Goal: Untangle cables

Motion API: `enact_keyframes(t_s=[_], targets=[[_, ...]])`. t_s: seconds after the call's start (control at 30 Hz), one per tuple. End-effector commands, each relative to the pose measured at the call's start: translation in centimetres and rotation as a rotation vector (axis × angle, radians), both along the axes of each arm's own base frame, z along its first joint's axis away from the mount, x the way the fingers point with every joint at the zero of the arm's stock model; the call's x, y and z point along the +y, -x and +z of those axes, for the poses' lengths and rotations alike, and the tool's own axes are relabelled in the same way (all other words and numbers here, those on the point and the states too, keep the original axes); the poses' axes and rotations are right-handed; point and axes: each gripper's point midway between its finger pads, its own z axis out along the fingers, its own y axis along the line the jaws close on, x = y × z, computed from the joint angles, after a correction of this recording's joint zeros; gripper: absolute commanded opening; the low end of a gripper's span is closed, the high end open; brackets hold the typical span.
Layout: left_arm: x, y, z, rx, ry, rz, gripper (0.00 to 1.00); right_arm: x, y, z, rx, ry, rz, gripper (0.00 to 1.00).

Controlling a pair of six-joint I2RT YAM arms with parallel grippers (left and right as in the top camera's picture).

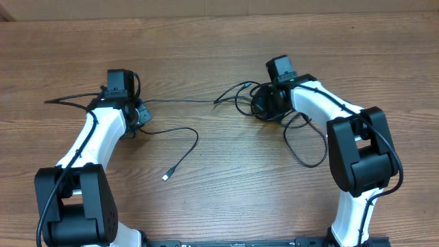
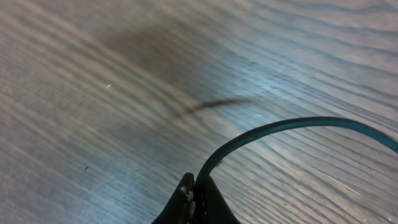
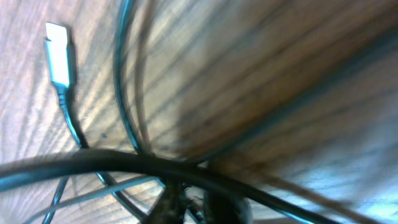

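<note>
Black cable (image 2: 273, 127) clamped in my left tool (image 2: 194, 185), tips closed on it; tangle (image 3: 124, 163) bunched at my right tool (image 1: 267, 103), can't tell if it's gripping.

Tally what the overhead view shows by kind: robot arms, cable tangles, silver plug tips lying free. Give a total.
Robot arms: 2, left and right
Cable tangle: 1
Silver plug tip: 1
Total: 4
</note>
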Motion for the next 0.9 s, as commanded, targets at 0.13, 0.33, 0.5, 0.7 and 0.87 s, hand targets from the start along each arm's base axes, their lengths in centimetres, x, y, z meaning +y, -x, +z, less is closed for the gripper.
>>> enact_keyframes(t_s=[0.13,0.33,0.5,0.7,0.87], targets=[[0.4,1.7,-2.8,0.064,0.106,0.176,0.04,-3.1,1.0,-3.1,0.061,0.117,-0.051,0.14],[0.0,2.0,-4.7,0.109,0.126,0.173,0.04,-2.6,0.9,-3.0,0.057,0.093,-0.044,0.13],[0.0,2.8,-6.9,0.178,0.124,0.176,0.04,-2.6,0.9,-3.0,0.057,0.092,-0.044,0.13],[-0.1,3.7,-8.9,0.243,0.125,0.175,0.04,-2.1,1.0,-2.9,0.064,0.063,-0.035,0.14],[-0.3,3.7,-9.4,0.247,0.128,0.169,0.04,-1.8,1.1,-2.8,0.07,0.042,-0.03,0.15]])
